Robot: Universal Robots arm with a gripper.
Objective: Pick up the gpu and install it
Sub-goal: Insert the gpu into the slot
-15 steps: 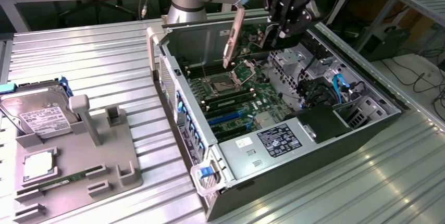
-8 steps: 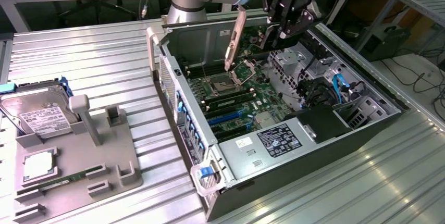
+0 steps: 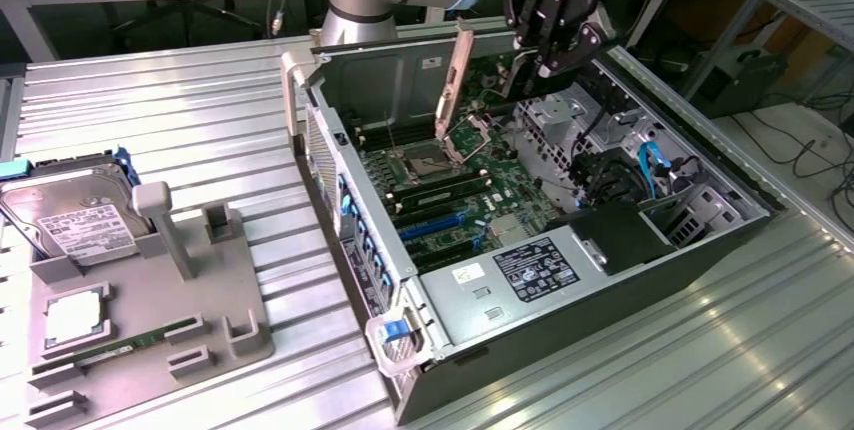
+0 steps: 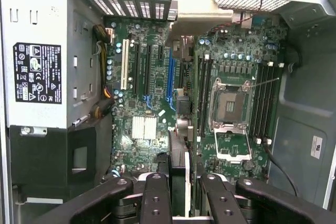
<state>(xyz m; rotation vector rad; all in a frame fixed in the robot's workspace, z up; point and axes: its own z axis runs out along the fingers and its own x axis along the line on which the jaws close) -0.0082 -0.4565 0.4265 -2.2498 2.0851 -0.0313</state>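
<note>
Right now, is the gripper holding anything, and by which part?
Yes: the gripper holds the gpu edge-on between its fingers, gripped across the card's faces at its upper part, above the open computer case.

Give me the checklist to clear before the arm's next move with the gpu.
1. gpu gripped: ok, it sits edge-on between the fingers of the gripper.
2. Expansion slots free: ok, the blue slot and the white slot are empty.
3. Card lined up with a slot: cannot tell.
4. Card seated: not ok, it hangs above the motherboard.
5. Clearance from the raised socket lever: cannot tell; it stands well to the left of the gripper in the exterior view.
</note>
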